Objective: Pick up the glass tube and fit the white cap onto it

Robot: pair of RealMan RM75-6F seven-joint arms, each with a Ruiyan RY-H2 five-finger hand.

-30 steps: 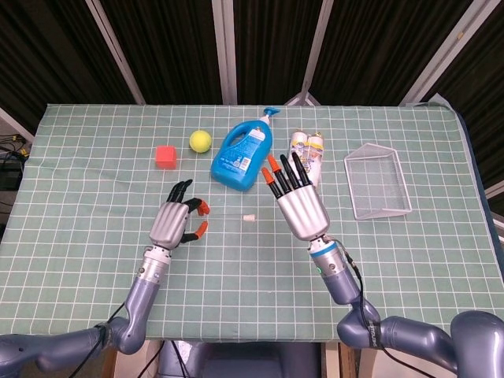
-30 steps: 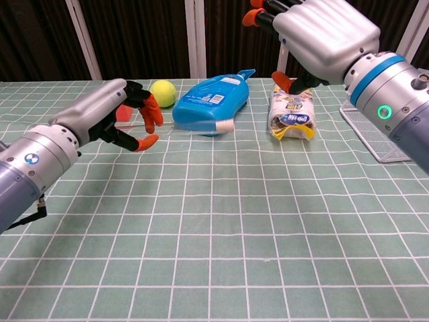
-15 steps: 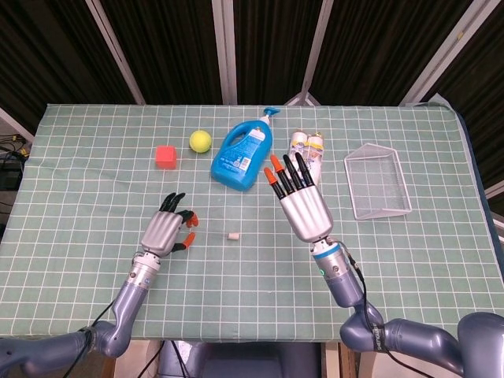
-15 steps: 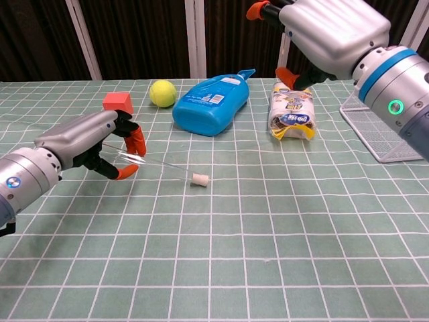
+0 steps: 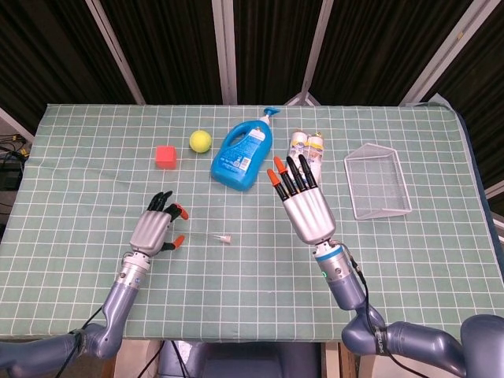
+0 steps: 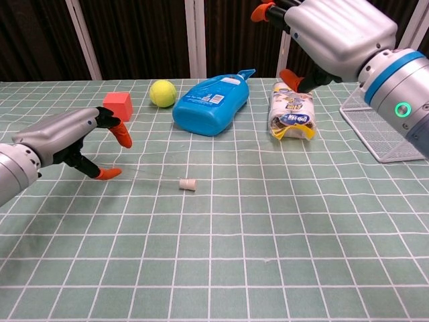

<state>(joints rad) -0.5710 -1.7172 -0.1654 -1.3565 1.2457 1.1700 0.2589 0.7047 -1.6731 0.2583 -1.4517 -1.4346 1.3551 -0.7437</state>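
The thin glass tube (image 6: 151, 176) lies flat on the green checked cloth, with the white cap (image 6: 188, 184) sitting at its right end. In the head view the cap (image 5: 226, 238) shows clearly and the tube is only a faint line to its left. My left hand (image 6: 70, 137) hovers over the tube's free end. Its thumb and fingers are spread apart with nothing between them, and the thumb tip is close to the tube. My right hand (image 6: 335, 30) is raised high with its fingers stretched out and empty; the head view shows this right hand (image 5: 305, 211) to the cap's right.
A blue detergent bottle (image 5: 244, 153) lies at mid-back, with a yellow tennis ball (image 5: 200, 141) and a red cube (image 5: 164, 155) to its left. A pack of small bottles (image 5: 308, 153) and a wire basket (image 5: 378, 185) sit to the right.
My left hand moved left and toward the near edge, lowering the capped tube onto the cloth, then spread its fingers off it. My right hand drifted slightly nearer.
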